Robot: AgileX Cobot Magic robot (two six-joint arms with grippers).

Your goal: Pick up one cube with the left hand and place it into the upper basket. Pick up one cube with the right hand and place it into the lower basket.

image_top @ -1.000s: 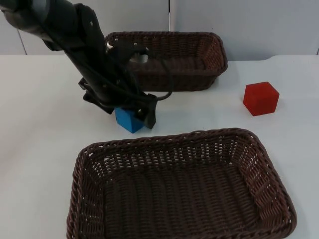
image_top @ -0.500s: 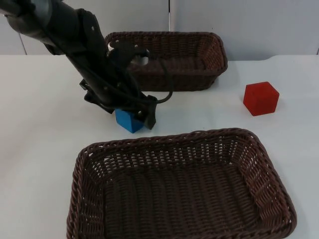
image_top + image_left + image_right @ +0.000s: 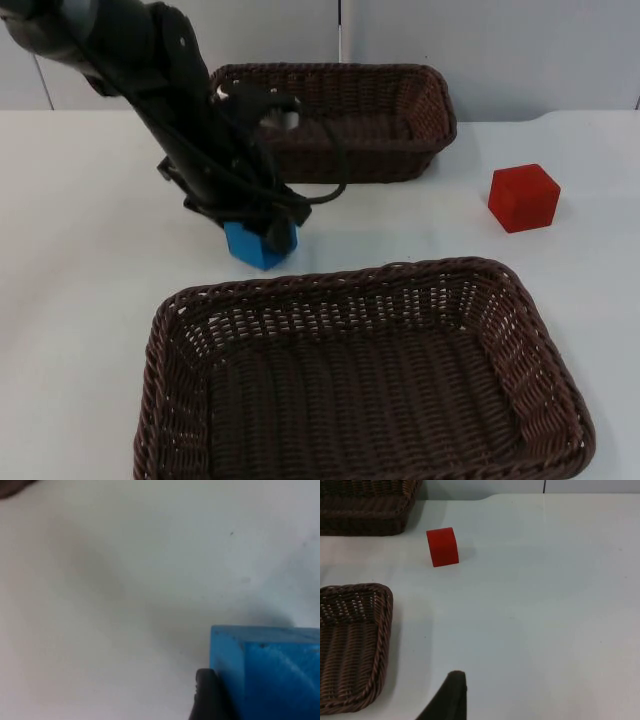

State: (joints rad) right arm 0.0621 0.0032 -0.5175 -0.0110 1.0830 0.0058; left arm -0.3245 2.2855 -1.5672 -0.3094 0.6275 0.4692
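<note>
Blue cube (image 3: 258, 244) sits pinched in the left gripper (image 3: 268, 236), on bare table between both baskets' rims. Right gripper (image 3: 451, 696) waits, jaw open, red cube (image 3: 443, 546) well ahead across open table.

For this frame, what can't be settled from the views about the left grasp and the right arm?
- Left gripper: in the top view the arm partly covers its fingers, but they have closed on the blue cube.
- Blue cube in the left wrist view: cut off by the picture's edge and blurred; one fingertip lies against it, the other is unseen.
- Right gripper: one fingertip over the table, well back from the red cube; jaw open, exact finger spacing unknown.
</note>
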